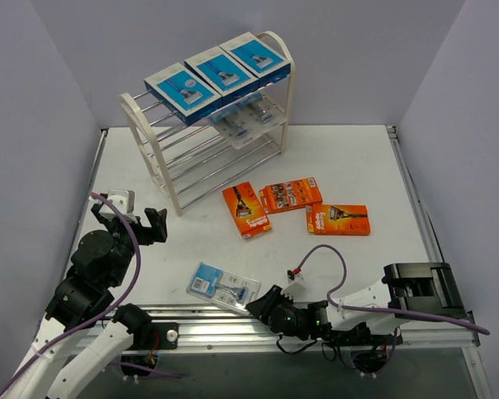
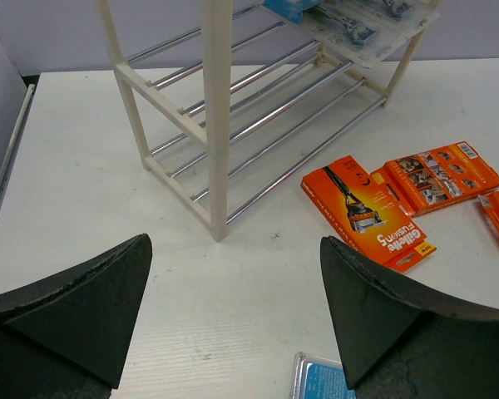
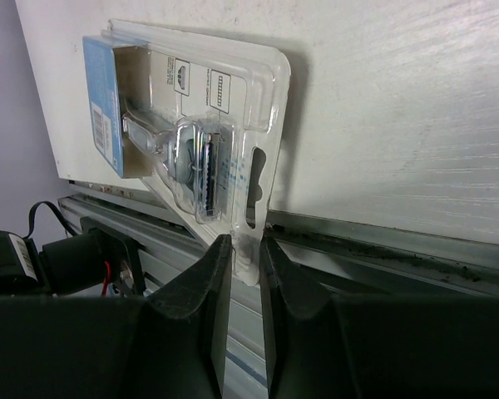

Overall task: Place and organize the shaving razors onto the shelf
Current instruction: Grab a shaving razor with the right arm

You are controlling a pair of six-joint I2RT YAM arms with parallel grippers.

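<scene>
Three blue boxes (image 1: pixel 220 71) lie in a row on the top tier of the white shelf (image 1: pixel 154 158). Clear blister packs (image 1: pixel 245 120) rest on the tier below. Three orange packs (image 1: pixel 246 209) (image 1: pixel 291 194) (image 1: pixel 338 219) lie on the table in front of the shelf. One clear blister pack (image 1: pixel 224 287) (image 3: pixel 183 125) lies at the table's near edge, its end sticking out over it. My right gripper (image 3: pixel 243 266) (image 1: pixel 254 306) is shut on that overhanging clear end. My left gripper (image 2: pixel 233 316) (image 1: pixel 133 218) hangs wide open and holds nothing, above the table left of the packs.
An aluminium rail (image 3: pixel 382 249) runs along the table's near edge, just under the gripped pack. The shelf's lower chrome rods (image 2: pixel 266 91) carry nothing. Grey walls close in the table on the left, right and back.
</scene>
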